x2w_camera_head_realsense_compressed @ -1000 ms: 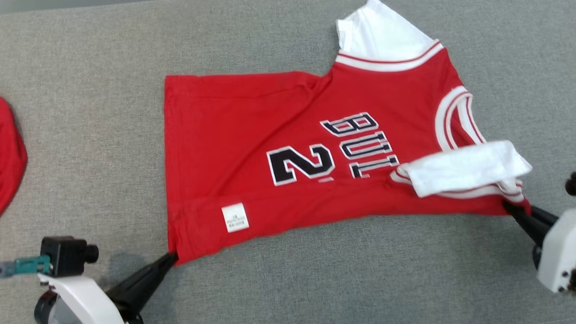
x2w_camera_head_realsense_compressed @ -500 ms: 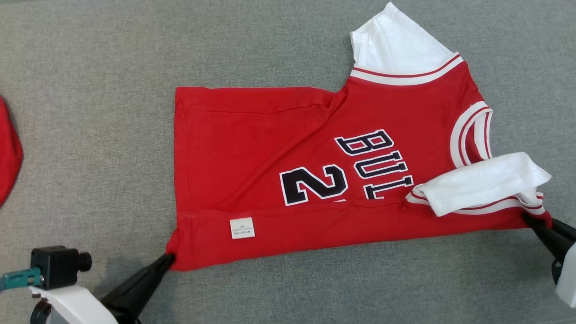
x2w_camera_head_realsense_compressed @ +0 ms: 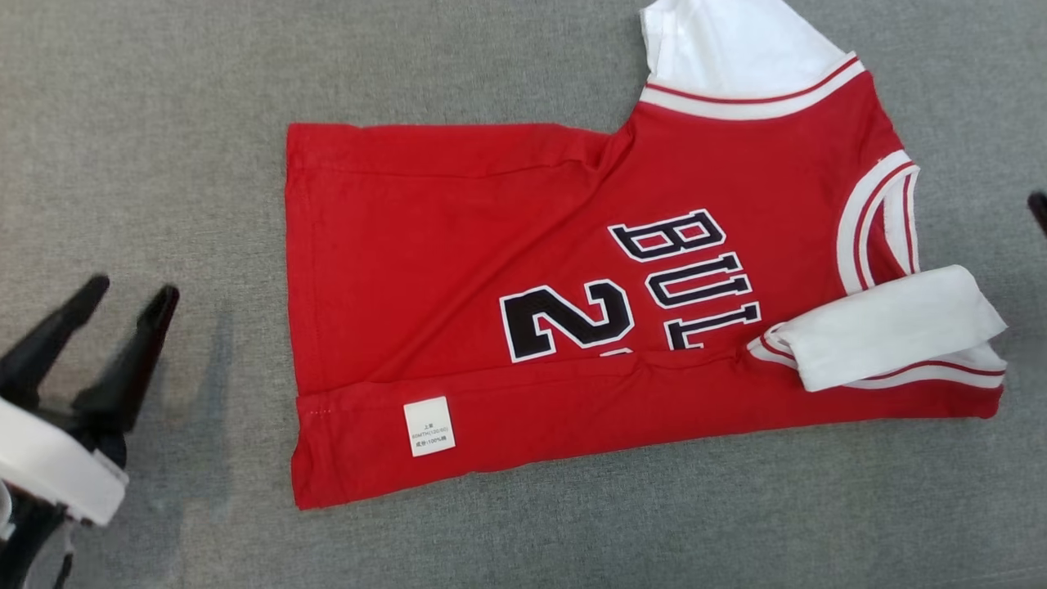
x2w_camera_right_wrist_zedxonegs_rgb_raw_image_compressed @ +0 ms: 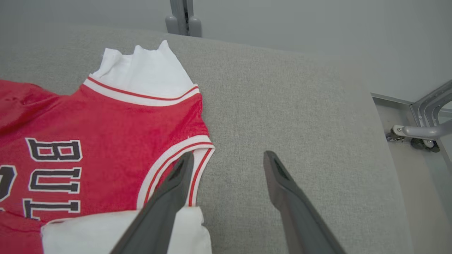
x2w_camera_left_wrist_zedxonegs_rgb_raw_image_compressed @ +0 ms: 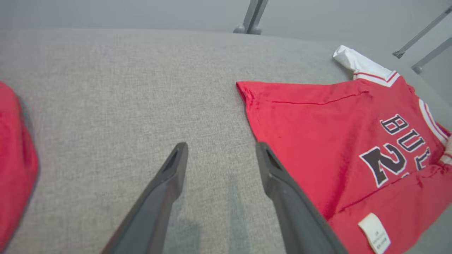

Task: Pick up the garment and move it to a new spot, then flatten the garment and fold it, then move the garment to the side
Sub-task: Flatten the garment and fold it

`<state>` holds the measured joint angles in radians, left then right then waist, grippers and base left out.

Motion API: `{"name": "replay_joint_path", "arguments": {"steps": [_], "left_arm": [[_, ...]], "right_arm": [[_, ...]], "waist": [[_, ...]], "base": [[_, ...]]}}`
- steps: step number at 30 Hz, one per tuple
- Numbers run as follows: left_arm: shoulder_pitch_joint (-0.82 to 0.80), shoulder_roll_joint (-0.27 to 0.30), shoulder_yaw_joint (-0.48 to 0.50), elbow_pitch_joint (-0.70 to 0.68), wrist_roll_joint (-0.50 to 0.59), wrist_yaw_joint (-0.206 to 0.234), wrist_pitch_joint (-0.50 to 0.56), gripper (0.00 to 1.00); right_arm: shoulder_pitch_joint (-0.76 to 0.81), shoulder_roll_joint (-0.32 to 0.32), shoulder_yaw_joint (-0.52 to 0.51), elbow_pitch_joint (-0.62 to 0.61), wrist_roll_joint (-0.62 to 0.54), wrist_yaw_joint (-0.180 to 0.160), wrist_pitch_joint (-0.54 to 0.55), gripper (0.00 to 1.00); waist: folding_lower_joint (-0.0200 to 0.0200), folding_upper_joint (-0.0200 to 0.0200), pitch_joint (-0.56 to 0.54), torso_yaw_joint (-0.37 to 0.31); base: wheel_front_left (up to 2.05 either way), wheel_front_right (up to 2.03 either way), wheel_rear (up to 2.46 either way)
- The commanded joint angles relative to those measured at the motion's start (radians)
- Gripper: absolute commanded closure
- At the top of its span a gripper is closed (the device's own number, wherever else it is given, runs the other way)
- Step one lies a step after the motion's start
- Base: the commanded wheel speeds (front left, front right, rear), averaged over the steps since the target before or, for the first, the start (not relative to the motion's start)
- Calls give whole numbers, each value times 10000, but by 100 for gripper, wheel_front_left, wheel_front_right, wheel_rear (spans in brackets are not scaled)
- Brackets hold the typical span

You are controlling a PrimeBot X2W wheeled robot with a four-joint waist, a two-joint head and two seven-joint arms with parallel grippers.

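The grey table (x2w_camera_head_realsense_compressed: pixel 164 123) carries the red shirt (x2w_camera_head_realsense_compressed: pixel 491 245), laid flat in the middle. Its long axis runs left to right across the head view, with the hem toward the left gripper (x2w_camera_head_realsense_compressed: pixel 131 290) and the neck toward the right gripper (x2w_camera_right_wrist_zedxonegs_rgb_raw_image_compressed: pixel 229 155). Both grippers are spread wide and hold nothing. The left one sits off the hem over bare table. The right one is off the neck, also over bare table. The near long edge is turned over, showing a white label (x2w_camera_head_realsense_compressed: pixel 429 425) and a folded white sleeve (x2w_camera_head_realsense_compressed: pixel 891 327). Another red cloth (x2w_camera_left_wrist_zedxonegs_rgb_raw_image_compressed: pixel 14 158) lies far left, out of the way.
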<state>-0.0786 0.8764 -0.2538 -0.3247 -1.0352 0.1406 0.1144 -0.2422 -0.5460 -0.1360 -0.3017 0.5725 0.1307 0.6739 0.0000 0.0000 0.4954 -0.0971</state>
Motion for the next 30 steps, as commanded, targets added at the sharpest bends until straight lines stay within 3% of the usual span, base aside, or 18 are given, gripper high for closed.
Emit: {"name": "replay_joint_path", "arguments": {"steps": [1, 4, 11, 20, 30], "left_arm": [[-584, 30, -52, -23, 177, -49, 149, 0], [-2270, -292, -569, 282, 514, -221, 725, 0], [-5491, -1697, -2003, 1993, 1213, -860, 1687, 0], [-6925, -2821, -3145, 3256, 1522, -1708, 2177, 0], [-7454, -3423, -3596, 3764, 1268, -2062, 2507, 0]], "right_arm": [[-648, 80, 136, 213, -198, 1, 69, 0], [-2598, 436, 807, 1113, -863, 1, 40, 0], [-6114, 1773, 2274, 4209, -2205, 0, -349, 0], [-8048, 2182, 2781, 6820, -3102, 0, -1020, 0], [-8948, 2628, 3343, 8517, -3193, 1, -1740, 0]], "waist": [[0, 0, 543, 29], [0, 0, 1070, 161], [0, 0, 1782, 614], [0, 0, 1957, 1069], [0, 0, 1967, 1042]], "base": [[0, 0, 0], [0, 0, 0], [0, 0, 0], [0, 0, 0], [0, 0, 0]]}}
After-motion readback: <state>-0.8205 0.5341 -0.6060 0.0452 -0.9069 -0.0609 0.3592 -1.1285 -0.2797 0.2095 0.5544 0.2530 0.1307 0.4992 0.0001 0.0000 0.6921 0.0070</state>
